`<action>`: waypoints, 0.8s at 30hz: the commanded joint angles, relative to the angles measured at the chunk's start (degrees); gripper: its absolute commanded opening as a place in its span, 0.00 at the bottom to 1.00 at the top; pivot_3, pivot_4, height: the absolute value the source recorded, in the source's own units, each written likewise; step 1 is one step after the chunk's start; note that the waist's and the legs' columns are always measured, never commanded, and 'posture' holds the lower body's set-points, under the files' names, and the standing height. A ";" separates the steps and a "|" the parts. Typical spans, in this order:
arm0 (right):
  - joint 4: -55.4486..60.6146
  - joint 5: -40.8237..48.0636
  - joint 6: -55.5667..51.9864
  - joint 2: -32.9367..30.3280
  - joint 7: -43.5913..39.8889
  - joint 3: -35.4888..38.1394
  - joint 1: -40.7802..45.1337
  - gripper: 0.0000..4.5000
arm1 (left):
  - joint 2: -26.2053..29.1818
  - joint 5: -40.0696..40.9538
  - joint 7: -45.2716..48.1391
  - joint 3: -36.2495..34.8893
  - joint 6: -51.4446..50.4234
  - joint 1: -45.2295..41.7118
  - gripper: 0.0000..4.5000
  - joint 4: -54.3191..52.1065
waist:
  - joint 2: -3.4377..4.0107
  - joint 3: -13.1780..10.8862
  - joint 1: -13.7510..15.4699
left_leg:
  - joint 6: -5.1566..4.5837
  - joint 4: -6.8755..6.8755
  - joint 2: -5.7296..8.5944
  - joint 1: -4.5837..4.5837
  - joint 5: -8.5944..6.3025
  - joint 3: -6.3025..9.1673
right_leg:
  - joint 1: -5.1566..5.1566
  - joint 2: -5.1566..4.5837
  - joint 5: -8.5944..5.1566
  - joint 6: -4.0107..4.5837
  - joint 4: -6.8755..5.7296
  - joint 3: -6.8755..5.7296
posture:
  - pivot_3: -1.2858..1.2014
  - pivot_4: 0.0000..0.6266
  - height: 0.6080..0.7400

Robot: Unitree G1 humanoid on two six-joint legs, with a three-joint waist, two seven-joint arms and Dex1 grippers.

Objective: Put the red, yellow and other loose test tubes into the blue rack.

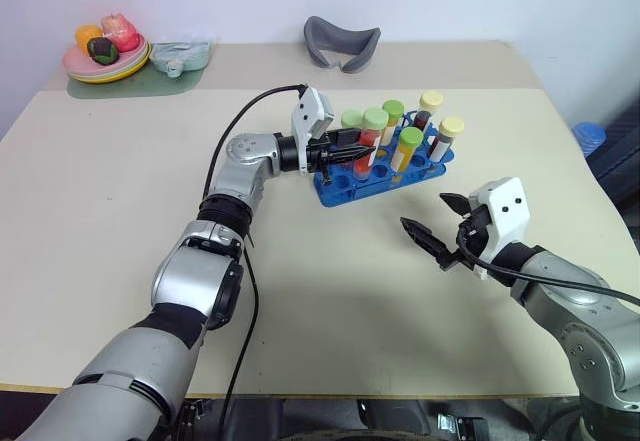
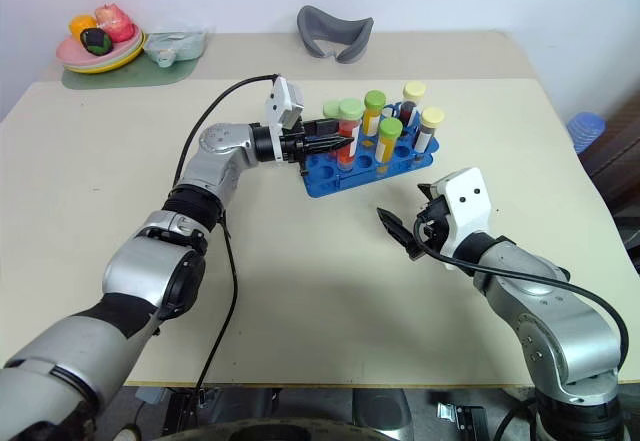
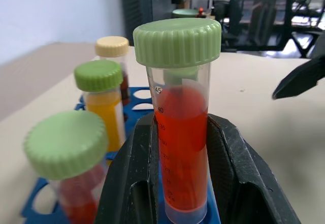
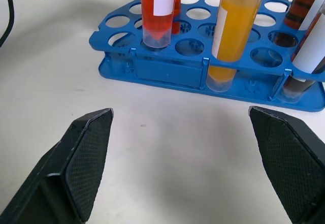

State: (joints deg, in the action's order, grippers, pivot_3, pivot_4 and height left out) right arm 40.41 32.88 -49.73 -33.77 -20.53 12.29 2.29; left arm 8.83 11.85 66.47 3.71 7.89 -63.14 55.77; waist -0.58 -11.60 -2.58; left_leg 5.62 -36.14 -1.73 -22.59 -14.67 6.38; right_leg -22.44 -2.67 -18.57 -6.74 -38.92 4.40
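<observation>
Black-fingered left gripper point(image 1: 352, 149), your arm reaching level across the table: clamped on red tube point(image 3: 180, 132) at blue rack point(image 1: 345, 191). Right gripper point(image 1: 432, 224): spread wide, empty.

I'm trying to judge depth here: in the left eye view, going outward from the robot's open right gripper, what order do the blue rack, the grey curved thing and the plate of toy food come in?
1. Blue rack, just ahead-left of the right gripper.
2. Grey curved thing, at the table's far edge.
3. Plate of toy food, far left corner.
</observation>
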 commanded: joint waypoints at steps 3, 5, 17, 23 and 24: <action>2.06 0.51 1.14 -0.62 -0.55 2.26 -0.85 0.98 | 0.11 0.11 0.67 -0.62 -0.69 0.79 0.17 -4.24 | 0.00 0.00 0.03 | 0.00 0.00 0.00 0.00 0.00 0.00 | 0.00 0.00 0.00 0.00 0.00 0.00 | 0.52 0.24 1.00; 2.17 0.48 1.27 -0.54 -0.59 2.28 -1.11 0.98 | 0.26 -0.84 0.16 -0.20 -0.01 0.82 0.17 -4.04 | 0.00 0.00 0.04 | 0.00 0.00 0.00 0.00 0.00 0.00 | 0.01 0.00 0.00 0.00 0.00 0.00 | 0.52 0.24 1.00; 3.96 1.47 5.35 -1.02 -4.41 5.62 -5.82 0.98 | 0.43 -4.27 -1.36 0.25 2.37 0.93 0.17 -2.07 | 0.00 0.00 -0.01 | 0.00 0.00 0.00 0.02 0.00 0.00 | 0.00 0.01 0.00 0.00 0.00 0.00 | 0.52 0.24 1.00; 4.70 1.72 7.56 -2.08 -6.92 8.28 -9.38 0.98 | 0.01 -4.30 -1.37 -0.03 2.59 1.21 0.17 -2.36 | 0.00 0.00 0.04 | 0.00 0.00 0.00 0.02 0.00 0.00 | 0.02 0.00 0.00 0.00 0.00 0.00 | 0.52 0.24 1.00; 4.60 1.70 7.92 -2.19 -7.25 8.67 -9.87 0.98 | -0.04 -4.31 -1.40 -0.05 2.67 1.24 0.17 -2.41 | 0.00 0.00 0.03 | 0.00 0.00 0.00 0.02 0.00 0.00 | 0.02 0.00 0.00 0.00 0.00 0.00 | 0.52 0.24 1.00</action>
State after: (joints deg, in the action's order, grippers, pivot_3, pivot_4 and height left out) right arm 42.74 34.02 -43.37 -35.07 -27.09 18.97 -7.18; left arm 8.90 7.44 65.16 3.97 9.42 -61.56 54.43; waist -0.58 -11.60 -2.55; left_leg 5.62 -36.14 -1.73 -22.57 -14.67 6.38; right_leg -22.41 -2.67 -18.57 -6.74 -38.93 4.40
